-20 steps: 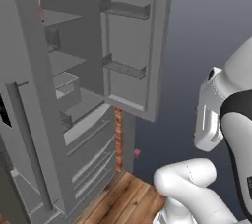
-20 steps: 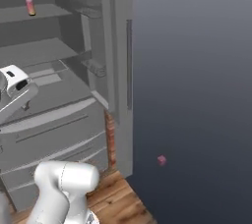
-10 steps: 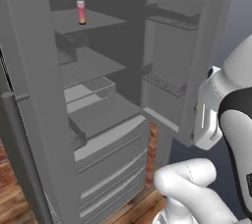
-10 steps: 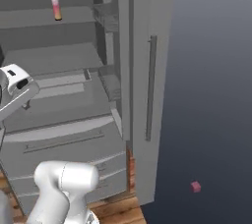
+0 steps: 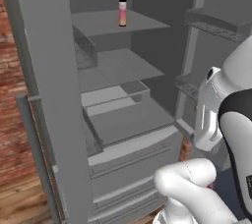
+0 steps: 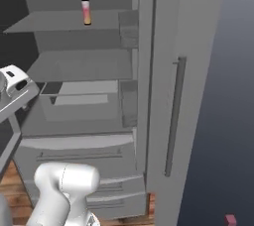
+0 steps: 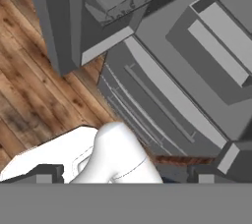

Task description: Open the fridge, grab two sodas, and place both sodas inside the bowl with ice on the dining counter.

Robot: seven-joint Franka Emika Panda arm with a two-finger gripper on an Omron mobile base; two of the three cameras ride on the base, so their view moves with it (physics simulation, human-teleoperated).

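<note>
The grey fridge (image 5: 123, 120) stands open with both doors swung wide; its left door (image 5: 44, 95) is close on my left and its right door (image 6: 173, 96) shows a bar handle. One soda (image 5: 122, 11), a slim pink-orange bottle with a black cap, stands upright on the top shelf, also as the soda (image 6: 86, 9). My gripper (image 7: 128, 174) is open with nothing between its fingers, pointing down at the fridge's lower drawers (image 7: 162, 100) and well below the soda. The bowl and the dining counter are out of view.
Door bins (image 5: 211, 26) line the inside of the right door. A clear drawer (image 5: 118, 95) sits mid-fridge. A brick wall (image 5: 12, 120) and wooden floor (image 7: 29, 95) lie to the left. A small pink thing (image 6: 229, 219) lies on the floor at right.
The whole picture has shifted: the base has moved closer to and squarer with the open fridge, so the shelves and the soda are larger and more central. The gripper stays open.
</note>
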